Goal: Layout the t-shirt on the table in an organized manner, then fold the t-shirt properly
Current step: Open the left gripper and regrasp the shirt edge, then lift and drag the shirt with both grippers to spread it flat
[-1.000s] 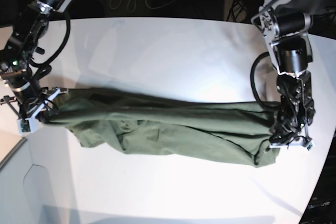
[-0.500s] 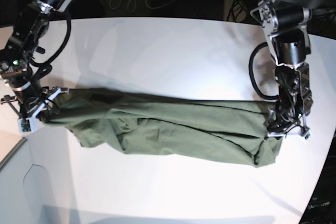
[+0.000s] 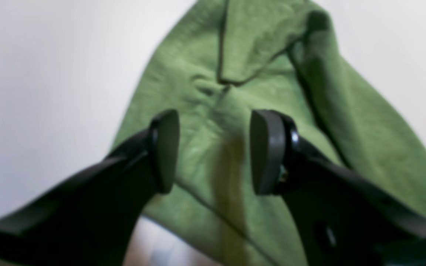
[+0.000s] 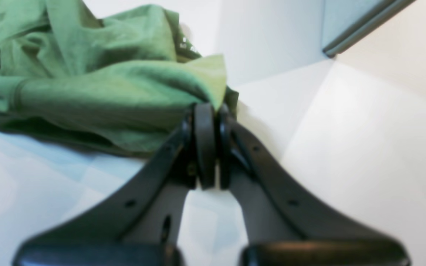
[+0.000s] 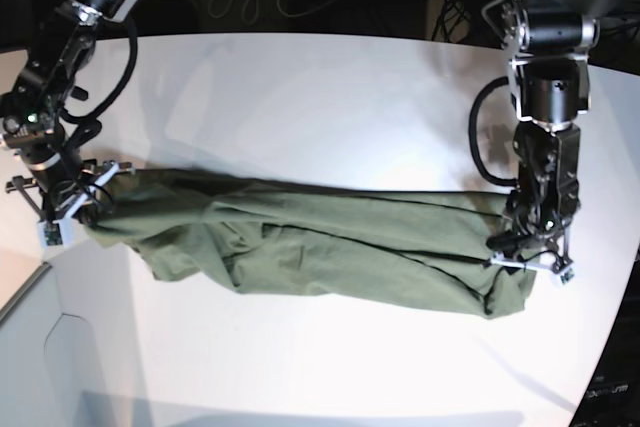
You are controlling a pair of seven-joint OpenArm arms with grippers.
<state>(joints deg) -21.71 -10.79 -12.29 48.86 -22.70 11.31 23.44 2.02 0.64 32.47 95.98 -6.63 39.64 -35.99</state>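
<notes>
The t-shirt [image 5: 320, 247] lies stretched across the middle of the table [image 5: 330, 97], with wide bare white all round. The right gripper [image 4: 209, 111] pinches one end tight; the left gripper [image 3: 215, 151] hovers spread over the other end, gripping nothing.

T-shirt [image 5: 330, 252]: plain olive green, darker in creases; reads brighter leaf green in both wrist views, pale yellow-green at pinched edge. Table [image 5: 330, 97]: plain white, glossy sheen at centre. Left gripper [image 3: 215, 151]: black fingers, dark grey pads. Right gripper [image 4: 211, 144]: black fingers, charcoal pads. Arm housings: black with silver-grey sections. Background beyond table: dark, blue object at top edge.
</notes>
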